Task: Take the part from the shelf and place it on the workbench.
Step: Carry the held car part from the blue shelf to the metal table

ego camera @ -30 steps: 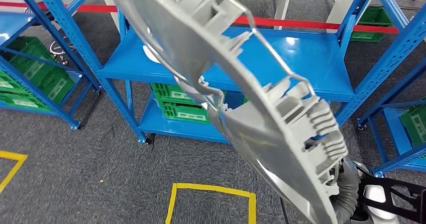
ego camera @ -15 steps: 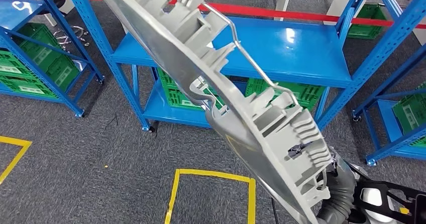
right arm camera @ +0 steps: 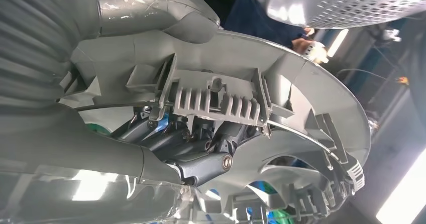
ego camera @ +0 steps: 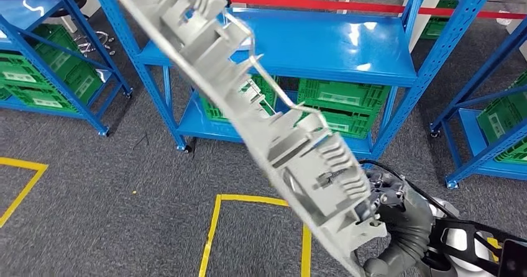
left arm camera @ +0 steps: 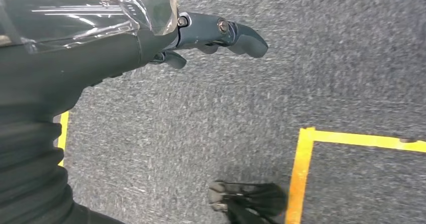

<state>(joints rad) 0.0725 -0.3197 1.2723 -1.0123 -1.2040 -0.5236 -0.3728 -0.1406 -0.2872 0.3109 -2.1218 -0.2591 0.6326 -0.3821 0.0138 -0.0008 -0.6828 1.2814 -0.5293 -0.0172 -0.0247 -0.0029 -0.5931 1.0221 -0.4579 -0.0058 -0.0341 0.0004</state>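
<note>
My right hand [ego camera: 388, 196] grips the grey plastic part [ego camera: 248, 112] by its lower end, tilted up across the blue shelf [ego camera: 335, 44]. My left hand [left arm camera: 201, 35] hangs empty, fingers loosely apart, over carpet. Since a second ago my view has shifted, and the part's held end sits at about the same height.

A: Close in now, and the right hand [right arm camera: 196, 143] has its dark fingers [right arm camera: 166, 133] curled up under the grey part [right arm camera: 281, 98], gripping it at the finned block.

B: And that thick grey thumb [right arm camera: 166, 13] sits at eleven o'clock, pressed on the part's outer face.

A: The part's curved rim sweeps out towards three o'clock, ribs and a thin wire bar running along it.

B: At one o'clock, a perforated grey panel [right arm camera: 346, 3].
</note>
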